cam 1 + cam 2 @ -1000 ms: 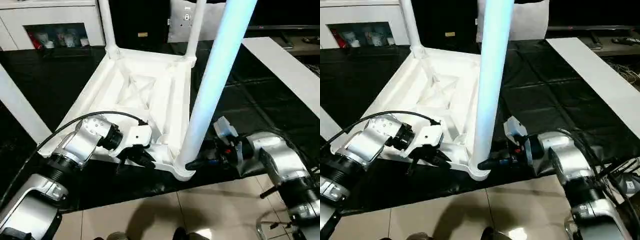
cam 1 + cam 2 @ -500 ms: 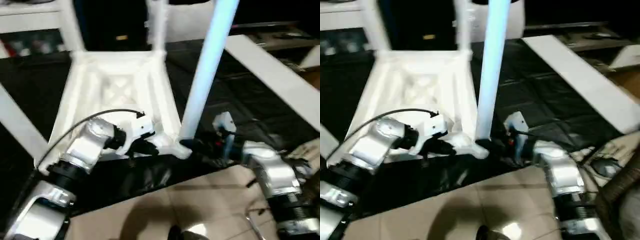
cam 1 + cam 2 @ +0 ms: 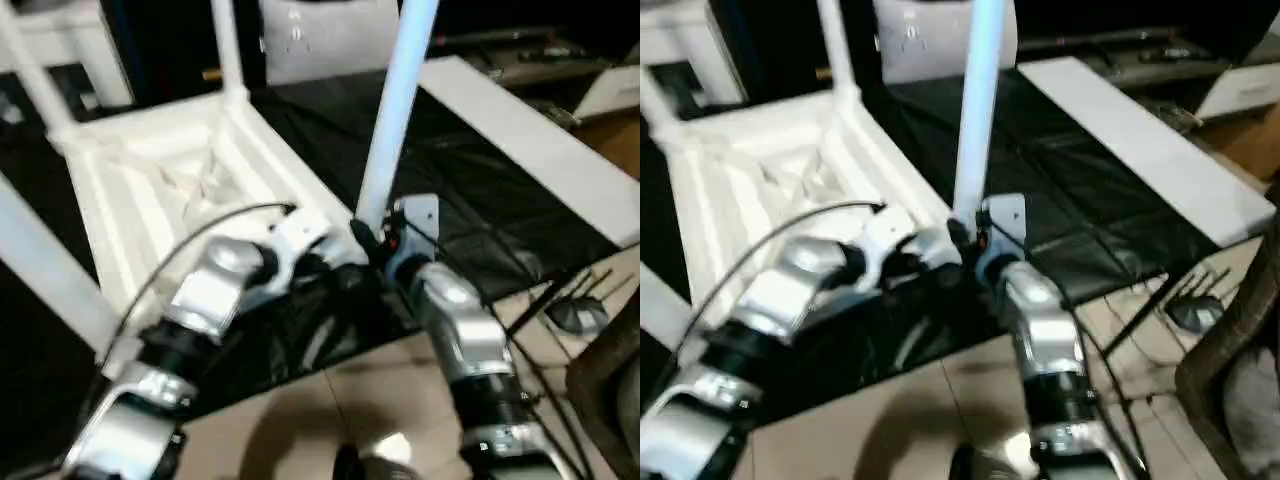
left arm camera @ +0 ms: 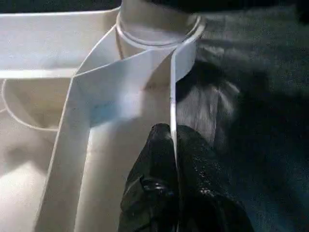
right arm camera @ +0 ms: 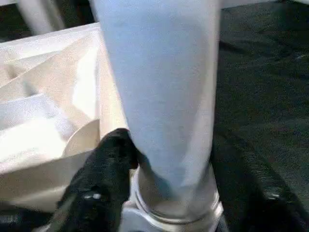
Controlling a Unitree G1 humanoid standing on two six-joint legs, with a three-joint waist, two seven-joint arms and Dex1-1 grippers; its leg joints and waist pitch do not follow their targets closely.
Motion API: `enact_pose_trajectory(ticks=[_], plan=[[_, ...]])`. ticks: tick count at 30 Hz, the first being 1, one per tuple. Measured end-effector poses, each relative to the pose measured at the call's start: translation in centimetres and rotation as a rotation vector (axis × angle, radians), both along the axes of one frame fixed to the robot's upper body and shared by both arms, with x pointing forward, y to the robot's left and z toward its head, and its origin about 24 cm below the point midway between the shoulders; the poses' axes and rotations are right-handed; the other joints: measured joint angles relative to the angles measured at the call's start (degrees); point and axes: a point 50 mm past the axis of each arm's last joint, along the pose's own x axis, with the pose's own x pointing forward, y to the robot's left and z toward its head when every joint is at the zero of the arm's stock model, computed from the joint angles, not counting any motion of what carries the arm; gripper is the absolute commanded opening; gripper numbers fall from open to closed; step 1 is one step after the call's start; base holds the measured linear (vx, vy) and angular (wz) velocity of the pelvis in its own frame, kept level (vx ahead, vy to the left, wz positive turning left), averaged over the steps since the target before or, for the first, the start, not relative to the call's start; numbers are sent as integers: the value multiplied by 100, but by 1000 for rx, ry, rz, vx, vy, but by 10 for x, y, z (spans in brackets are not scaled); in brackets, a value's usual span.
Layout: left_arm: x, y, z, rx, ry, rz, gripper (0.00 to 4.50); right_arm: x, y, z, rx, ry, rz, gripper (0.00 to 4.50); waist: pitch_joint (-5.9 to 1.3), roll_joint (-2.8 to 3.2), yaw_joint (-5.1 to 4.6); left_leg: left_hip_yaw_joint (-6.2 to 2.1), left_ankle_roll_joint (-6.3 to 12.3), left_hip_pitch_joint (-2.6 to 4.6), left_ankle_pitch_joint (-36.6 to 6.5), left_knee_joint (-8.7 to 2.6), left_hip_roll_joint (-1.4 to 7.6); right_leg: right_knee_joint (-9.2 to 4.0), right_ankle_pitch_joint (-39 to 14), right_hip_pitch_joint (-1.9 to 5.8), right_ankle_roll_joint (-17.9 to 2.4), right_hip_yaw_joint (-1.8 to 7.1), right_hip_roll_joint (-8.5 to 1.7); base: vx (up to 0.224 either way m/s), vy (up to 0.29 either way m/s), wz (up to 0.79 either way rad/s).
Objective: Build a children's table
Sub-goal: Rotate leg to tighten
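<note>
Legs first: from the head cameras, the children's table (image 3: 160, 190) lies upside down on a black sheet (image 3: 470, 190) spread over a table top, its ribbed underside facing up and legs standing from the corner sockets. The near-right leg (image 3: 392, 110) rises straight between the two arms. The left gripper (image 3: 335, 262) sits at the near edge of the top beside that corner, and the right gripper (image 3: 372, 238) presses in at the foot of the leg from the right. To finish this step well, I'd judge the leg wants to be kept upright and turned or pushed home squarely, while the other arm stops the top from sliding on the slick sheet.

Left wrist view: the gripper (image 4: 173, 145) is pinched tight on the thin rim wall (image 4: 172, 87) of the top, one finger each side, just short of the corner socket (image 4: 157, 29). That is a good brace.

Right wrist view: one black finger (image 5: 108, 159) lies against the base of the leg (image 5: 159, 87) just above the socket collar (image 5: 176, 215). Whether the jaws truly clasp the leg, I cannot tell.

Around the work, pale floor tiles (image 3: 330, 410) show below the sheet's near edge, a flat white board (image 3: 530, 150) lies to the right, and a white cabinet (image 3: 70, 50) stands at the far left.
</note>
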Motion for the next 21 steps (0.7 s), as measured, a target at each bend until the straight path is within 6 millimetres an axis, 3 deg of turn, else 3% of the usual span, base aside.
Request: enact_pose_trajectory(ticks=[3,6,13,16,19,21], plan=[[0,-1,0,-2,-3,-1,0,-1,-1,-1,-6,-20,3,305,0,-1,13,40,11,28,-12,-28,-69,1,46,0,-18,33,-63,0,0,0],[-1,-2,0,-4,-10,-23,0,-5,-7,-3,-25,-43,29,327,0,-2,34,37,20,28,-17,-41,-75,-1,46,0,-18,34,-69,0,0,0],[-1,8,4,15,-42,-97,0,-28,-55,-19,-95,-40,105,393,0,-1,157,39,22,-21,-15,-60,-72,18,51,-71,-29,36,-64,0,0,0],[-1,18,4,36,-67,-138,0,-39,-74,-12,-106,-73,131,407,2,2,173,36,27,-38,-10,-51,-69,23,54,-86,-36,33,-60,0,0,0],[0,24,3,47,-80,-164,0,-44,-79,-4,-83,-105,156,441,2,2,181,38,33,-35,-3,-48,-69,16,60,-81,-42,30,-60,0,0,0],[-3,29,1,38,-89,-228,0,-64,-79,-3,-58,-117,234,441,2,2,221,37,35,-36,-2,-59,-68,0,61,-72,-40,20,-59,0,0,0]])
